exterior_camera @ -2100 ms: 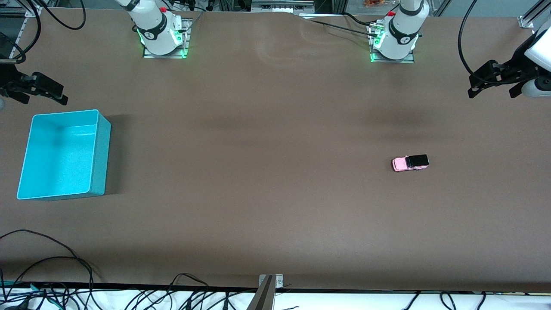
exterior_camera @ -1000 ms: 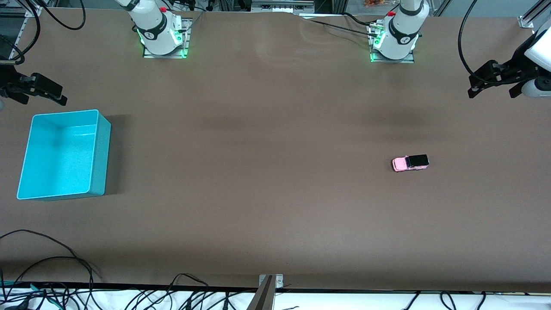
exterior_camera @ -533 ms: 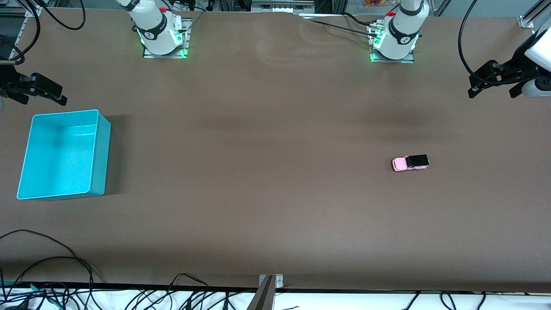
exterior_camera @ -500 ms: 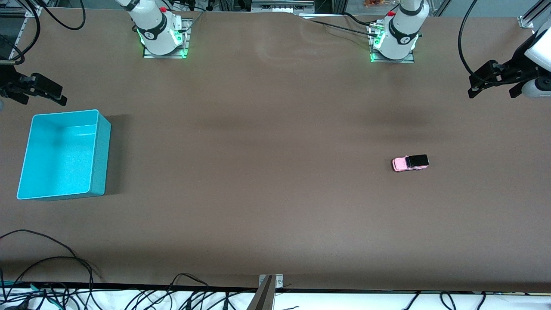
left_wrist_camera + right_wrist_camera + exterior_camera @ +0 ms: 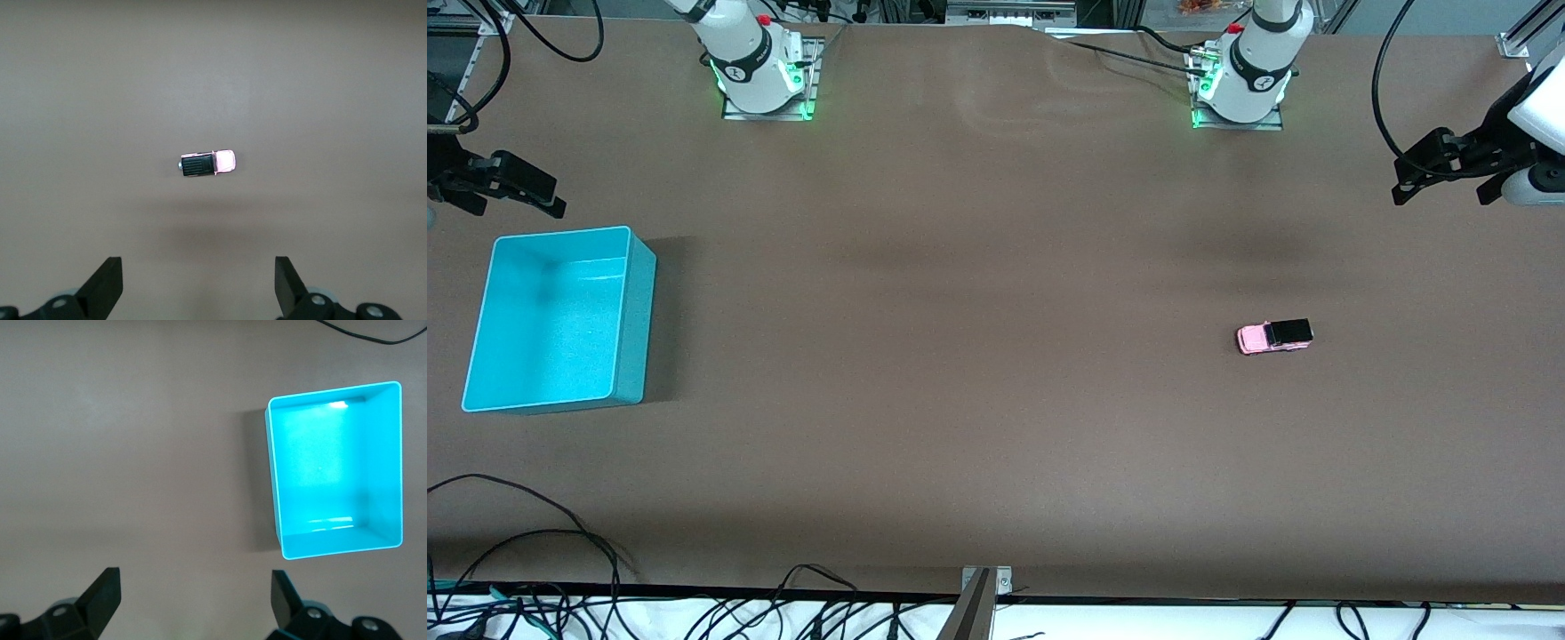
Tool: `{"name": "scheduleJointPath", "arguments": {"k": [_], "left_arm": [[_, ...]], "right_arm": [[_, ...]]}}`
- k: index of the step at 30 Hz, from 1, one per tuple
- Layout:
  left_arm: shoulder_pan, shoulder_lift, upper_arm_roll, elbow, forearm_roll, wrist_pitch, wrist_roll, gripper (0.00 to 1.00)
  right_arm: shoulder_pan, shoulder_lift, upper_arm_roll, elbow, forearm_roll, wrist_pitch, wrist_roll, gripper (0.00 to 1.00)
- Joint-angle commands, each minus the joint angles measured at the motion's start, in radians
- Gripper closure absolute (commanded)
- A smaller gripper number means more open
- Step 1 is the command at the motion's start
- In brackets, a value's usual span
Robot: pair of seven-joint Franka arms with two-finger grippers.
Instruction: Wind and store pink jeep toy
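I am holding my left claw up over the brown tabletop at my left arm's end, its fingers spread wide and gripping nothing. The tiny boxy pink jeep toy with its black roof panel is sitting on its wheels on the bare tabletop, well apart from that claw and toward the middle from it (my left wrist camera is looking straight down on it, between and ahead of the two fingertips). My right claw is waiting over the tabletop at my right arm's end, also spread wide and holding nothing. The open rectangular turquoise plastic bin is standing just beside that claw and nearer the front camera, with nothing visible in it.
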Motion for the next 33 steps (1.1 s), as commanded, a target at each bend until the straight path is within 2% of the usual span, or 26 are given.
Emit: {"name": "scheduleJointPath", "arguments": {"k": [1, 22, 28, 33], "left_arm": [[0.009, 0.017, -0.005, 0.036, -0.013, -0.023, -0.001, 0.00], [0.028, 0.040, -0.004, 0.018, -0.019, -0.026, 0.000, 0.00], [0.028, 0.043, -0.005, -0.045, -0.022, -0.005, -0.008, 0.00], [0.034, 0.041, -0.004, -0.132, -0.019, 0.075, -0.008, 0.00]], "right_arm": [[-0.001, 0.009, 0.000, 0.023, 0.017, -0.004, 0.001, 0.00], [-0.001, 0.018, 0.002, 0.026, 0.017, 0.003, -0.001, 0.00], [-0.001, 0.018, 0.002, 0.028, 0.017, 0.003, 0.002, 0.00], [-0.001, 0.018, 0.002, 0.026, 0.019, 0.007, 0.001, 0.00]]}}
